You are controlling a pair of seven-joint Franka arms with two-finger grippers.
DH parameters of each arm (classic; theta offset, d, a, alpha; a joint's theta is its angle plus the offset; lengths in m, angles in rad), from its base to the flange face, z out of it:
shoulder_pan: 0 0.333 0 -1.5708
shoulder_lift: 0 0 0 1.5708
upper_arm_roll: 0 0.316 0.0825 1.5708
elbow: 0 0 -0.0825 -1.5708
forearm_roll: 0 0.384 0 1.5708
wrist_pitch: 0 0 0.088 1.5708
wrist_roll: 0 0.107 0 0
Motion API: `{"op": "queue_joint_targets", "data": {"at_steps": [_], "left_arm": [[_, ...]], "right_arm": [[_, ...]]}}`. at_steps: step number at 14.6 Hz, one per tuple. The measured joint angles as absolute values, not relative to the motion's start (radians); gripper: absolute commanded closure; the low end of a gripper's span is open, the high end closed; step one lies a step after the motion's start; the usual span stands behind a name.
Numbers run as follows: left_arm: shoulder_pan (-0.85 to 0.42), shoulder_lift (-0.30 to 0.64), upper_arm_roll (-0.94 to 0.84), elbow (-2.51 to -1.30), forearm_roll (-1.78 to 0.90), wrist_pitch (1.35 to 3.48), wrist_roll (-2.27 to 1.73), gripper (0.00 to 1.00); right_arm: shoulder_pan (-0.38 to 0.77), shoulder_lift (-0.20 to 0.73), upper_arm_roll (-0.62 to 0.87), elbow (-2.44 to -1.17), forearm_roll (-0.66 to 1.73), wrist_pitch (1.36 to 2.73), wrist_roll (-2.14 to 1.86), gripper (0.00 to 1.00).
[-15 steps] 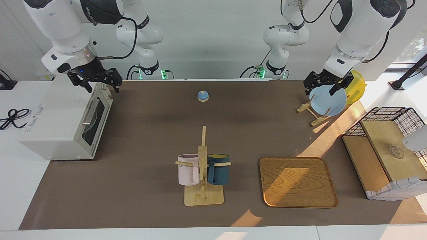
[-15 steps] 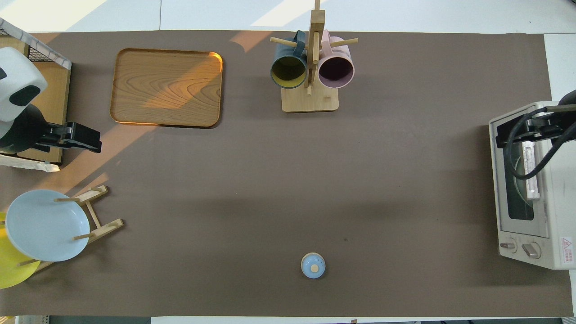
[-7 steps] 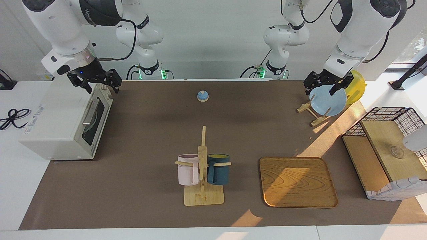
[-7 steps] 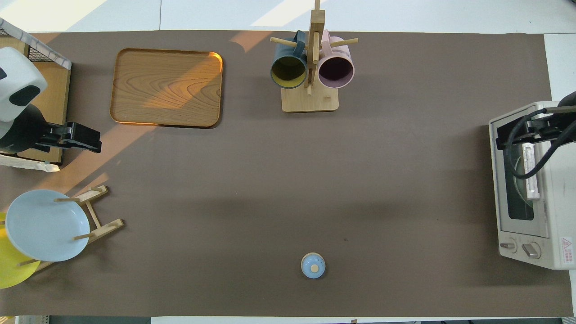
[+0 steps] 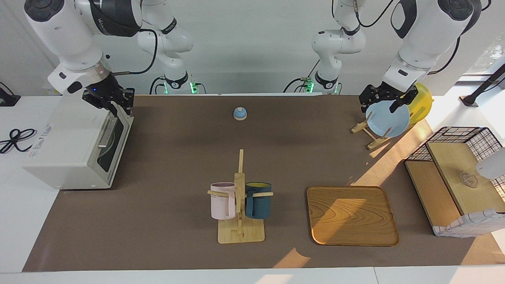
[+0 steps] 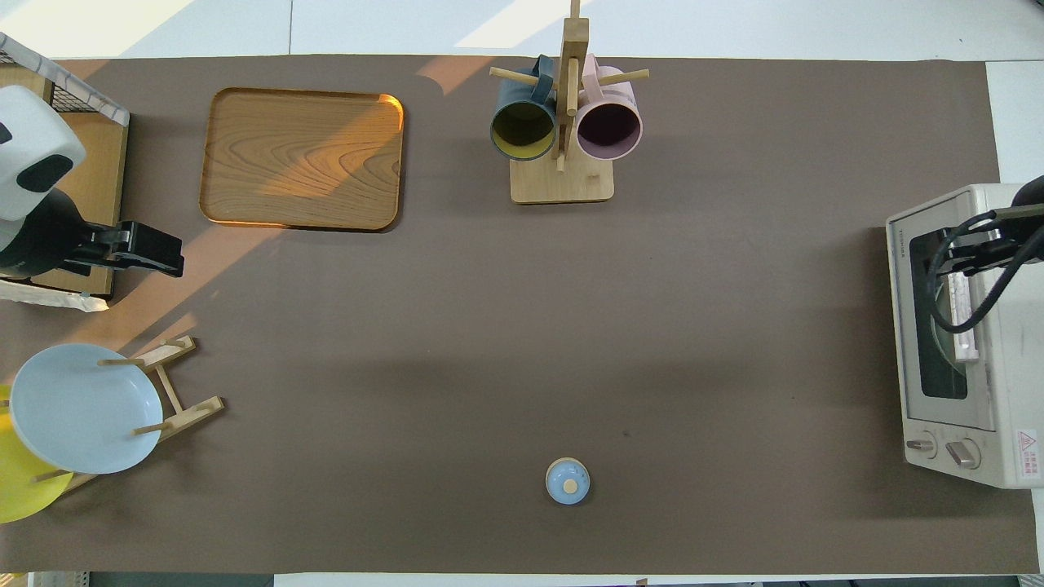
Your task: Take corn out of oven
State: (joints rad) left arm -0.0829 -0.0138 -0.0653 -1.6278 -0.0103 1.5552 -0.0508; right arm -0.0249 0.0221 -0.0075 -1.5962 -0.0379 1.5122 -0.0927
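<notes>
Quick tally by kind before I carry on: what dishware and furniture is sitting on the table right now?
Mugs: 2, pink mug and dark blue mug
Plates: 2, light blue plate and yellow plate
Racks: 2, mug stand and plate rack
Wooden tray: 1
Oven: 1
Wire basket: 1
Blue bell: 1
Total: 10

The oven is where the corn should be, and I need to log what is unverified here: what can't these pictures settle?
- Corn: not seen in either view; the dark door glass of the oven hides the inside.
- Right gripper: over the oven's top front edge near the handle; contact and finger state are unclear, and the overhead view cuts it off.
- Left gripper: waits over the blue plate; fingers are open.
</notes>
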Motion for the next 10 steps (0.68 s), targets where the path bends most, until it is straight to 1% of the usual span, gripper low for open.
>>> {"op": "queue_joint_targets", "data": {"at_steps": [3, 7, 10], "left_arm": [[-0.083, -0.014, -0.065, -1.628, -0.01, 1.555, -0.051, 0.0], [-0.083, -0.014, -0.065, -1.628, -0.01, 1.555, -0.051, 0.0], [-0.083, -0.014, -0.065, -1.628, -0.01, 1.555, -0.051, 0.0]], "right_arm": [[-0.058, 0.005, -0.009, -1.655, -0.038, 1.582, -0.091, 1.0], [-0.121, -0.03, -0.012, -1.784, -0.038, 1.702, -0.089, 1.0], [-0.137, -0.036, -0.013, -1.834, -0.038, 1.735, -0.088, 1.0]]}}
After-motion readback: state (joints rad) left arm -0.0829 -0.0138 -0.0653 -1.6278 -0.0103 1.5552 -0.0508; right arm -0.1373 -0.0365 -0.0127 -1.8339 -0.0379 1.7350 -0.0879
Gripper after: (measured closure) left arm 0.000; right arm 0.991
